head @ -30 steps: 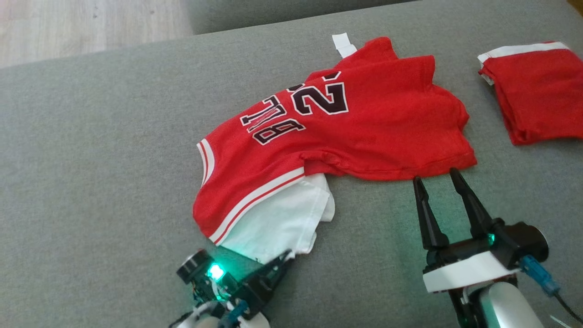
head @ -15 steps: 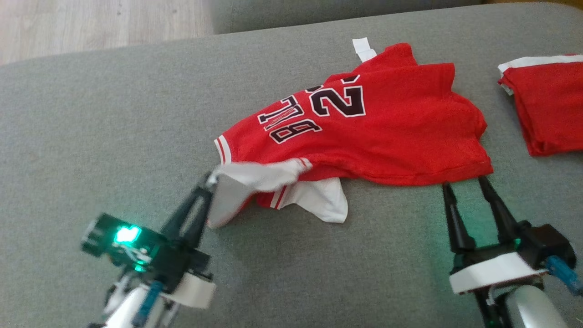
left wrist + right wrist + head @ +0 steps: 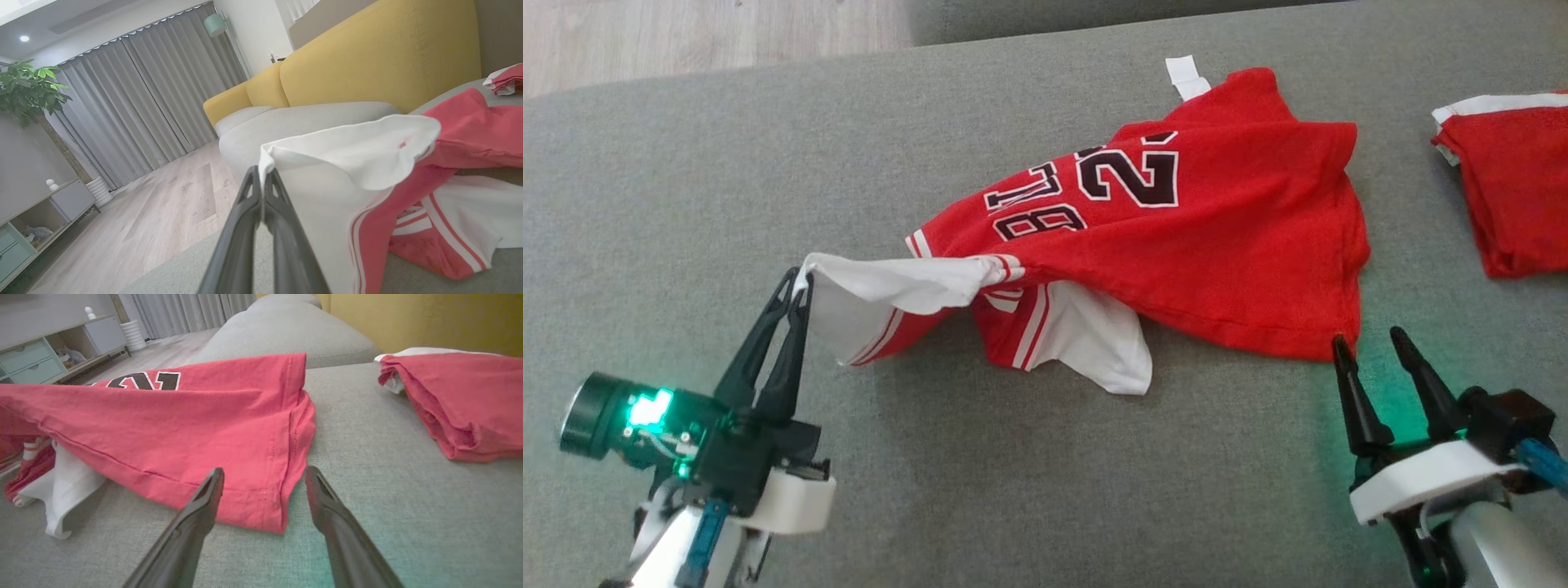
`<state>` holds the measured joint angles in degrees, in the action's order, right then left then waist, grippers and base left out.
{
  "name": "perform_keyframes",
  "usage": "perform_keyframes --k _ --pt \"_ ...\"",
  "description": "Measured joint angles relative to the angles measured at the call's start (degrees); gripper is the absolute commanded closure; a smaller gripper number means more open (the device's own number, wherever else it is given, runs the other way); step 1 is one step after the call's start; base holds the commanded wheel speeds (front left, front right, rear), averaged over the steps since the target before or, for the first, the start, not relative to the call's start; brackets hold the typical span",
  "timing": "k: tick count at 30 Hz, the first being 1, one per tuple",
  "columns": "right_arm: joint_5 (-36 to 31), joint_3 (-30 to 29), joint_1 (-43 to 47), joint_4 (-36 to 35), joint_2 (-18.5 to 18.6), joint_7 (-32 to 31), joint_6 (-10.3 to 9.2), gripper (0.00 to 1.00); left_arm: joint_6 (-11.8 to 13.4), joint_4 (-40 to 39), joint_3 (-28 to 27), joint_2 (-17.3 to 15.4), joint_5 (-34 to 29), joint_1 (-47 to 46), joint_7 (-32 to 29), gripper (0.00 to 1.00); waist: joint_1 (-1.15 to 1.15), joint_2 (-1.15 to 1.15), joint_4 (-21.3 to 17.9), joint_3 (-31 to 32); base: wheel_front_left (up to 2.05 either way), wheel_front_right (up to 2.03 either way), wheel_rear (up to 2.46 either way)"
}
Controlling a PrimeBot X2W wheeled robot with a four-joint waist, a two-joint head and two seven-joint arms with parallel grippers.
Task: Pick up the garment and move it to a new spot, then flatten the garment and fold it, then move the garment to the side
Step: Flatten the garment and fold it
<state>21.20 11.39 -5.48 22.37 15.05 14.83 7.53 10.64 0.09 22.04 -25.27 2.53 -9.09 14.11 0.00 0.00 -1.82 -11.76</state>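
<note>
The red "BULLS 23" jersey (image 3: 1217, 220) lies rumpled on the grey sofa seat (image 3: 686, 204). Most of it sits toward the far edge of the seat, with the black lettering facing up. A small white tag (image 3: 1186, 75) sticks out at its far end.

The left gripper (image 3: 799, 284) has its fingers pressed together on a white corner of the jersey. That corner is drawn out toward the left side of the seat and raised off the cushion, so the white panel stretches between the fingertips and the red body. In the left wrist view the white cloth curls over just above the closed fingers, with red-and-white striped trim hanging below it. More of the white panel with red stripes lies slack on the seat under the jersey's near side.

The right gripper (image 3: 1369, 341) has its fingers spread wide and holds nothing. Its tips are at the jersey's near right hem corner. In the right wrist view that corner sits between the two fingers, but I cannot tell whether they touch it.

A second red garment (image 3: 1515, 188) with white trim lies folded, well apart, toward the right side of the seat. A pale wooden floor (image 3: 686, 33) shows beyond the seat's far left edge, and a yellow backrest (image 3: 367, 53) rises behind it.
</note>
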Motion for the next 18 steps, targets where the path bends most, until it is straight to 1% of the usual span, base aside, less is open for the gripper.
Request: perform_keyframes --k 9,12,18 --pt "8.2 6.2 -2.8 2.3 1.1 -1.6 0.01 0.00 0.5 -0.5 0.1 -0.2 0.0 0.2 -0.5 1.00 0.00 0.00 0.5 -0.2 0.00 0.00 0.00" --pt "10.1 6.8 -3.8 3.4 2.0 -2.5 0.01 0.00 0.5 -0.5 0.2 -0.2 0.2 0.2 -0.5 1.00 0.00 0.00 0.9 -0.3 0.00 0.00 0.00" --pt "12.4 7.5 -4.9 5.9 2.3 -4.6 0.01 0.00 0.5 -0.5 0.4 -0.3 0.2 0.1 -0.5 1.00 0.00 0.00 1.7 -1.0 0.00 0.00 0.00"
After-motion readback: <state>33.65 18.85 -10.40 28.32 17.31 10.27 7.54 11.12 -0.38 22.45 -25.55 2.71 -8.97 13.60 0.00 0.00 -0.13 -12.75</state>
